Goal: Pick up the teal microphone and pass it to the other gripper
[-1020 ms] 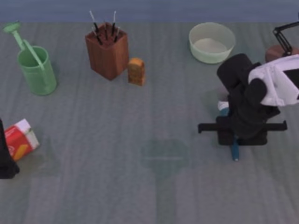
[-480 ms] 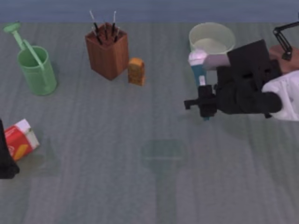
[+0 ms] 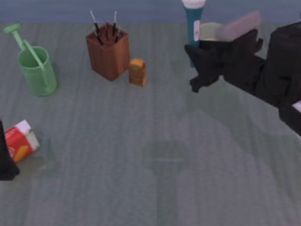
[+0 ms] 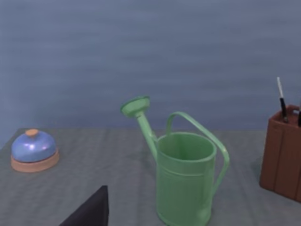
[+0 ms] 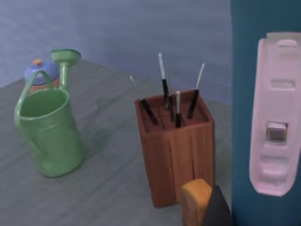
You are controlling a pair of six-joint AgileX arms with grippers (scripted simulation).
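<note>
A grey-green worktop (image 3: 117,155) runs back to a plain blue wall. The teal microphone (image 3: 193,23) is off the surface, upright with its white-grey head topmost, in the far right part of the top view near the back edge; the right wrist view shows its teal handle and white switch patch filling that camera's near field. The right hand (image 3: 200,66) is pinching the lower handle between its black fingers, which reach in from the right side, with a pale green bowl (image 3: 207,31) half hidden just behind it.

Judging by this, the pick-up is done and the carry toward the middle is in hand; the pass itself is not yet begun.

The left hand (image 3: 6,160) sits parked at the left edge of the worktop, just beside a red and white carton (image 3: 21,140), well apart from the microphone; I cannot tell how its fingers stand. Between the two lie a wooden pen holder (image 3: 108,54), a small orange block (image 3: 137,71) and a green watering can (image 3: 36,69); the left wrist view also shows a blue bell (image 4: 34,149).

The next move likely calls for the right arm to bring the microphone over the open middle, leaving a free stretch of handle, and for the left hand to rise to meet it.
</note>
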